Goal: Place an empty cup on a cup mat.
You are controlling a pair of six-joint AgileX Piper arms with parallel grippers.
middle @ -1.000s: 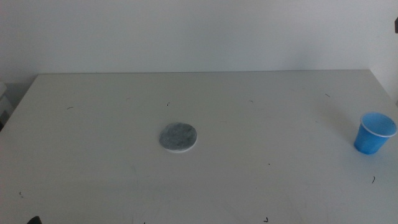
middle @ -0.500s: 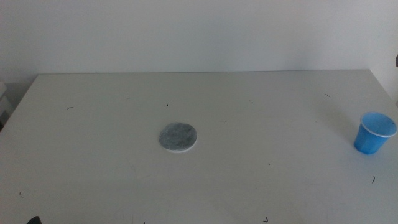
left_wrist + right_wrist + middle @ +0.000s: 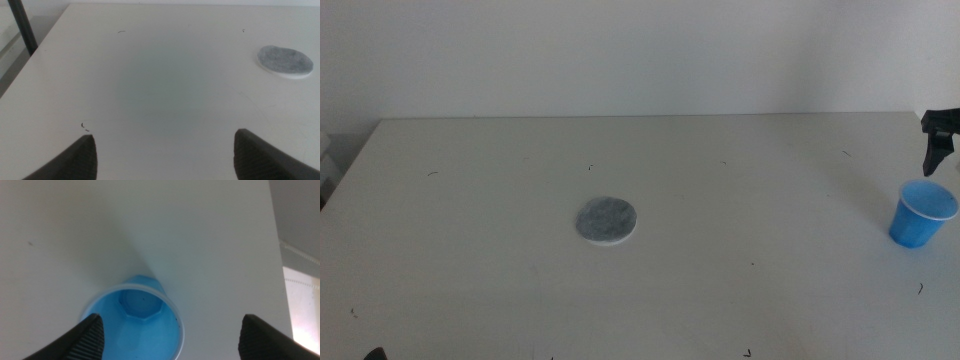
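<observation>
Entering at the table's right edge, our right gripper [image 3: 938, 150] now hangs just above the cup [image 3: 921, 214], jaws wide apart, holding nothing. Our left gripper [image 3: 165, 155] waits, jaws spread. Mid-table lies the cup mat [image 3: 606, 220].

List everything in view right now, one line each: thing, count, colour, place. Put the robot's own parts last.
small tapered disposable blue cup: one, bright blue with a pale rim, upright and empty near the table's right edge.
flat round grey cup mat: one, mottled grey with a thin white edge, near the table's middle, nothing on it.
table: one, white with small dark specks, under everything.
wall: one, pale, behind the table.
right end effector: one, dark, jaws open, hovering above the cup, at the middle view's right edge.
left end effector: one, dark, jaws open, waiting over the table's left part.
</observation>
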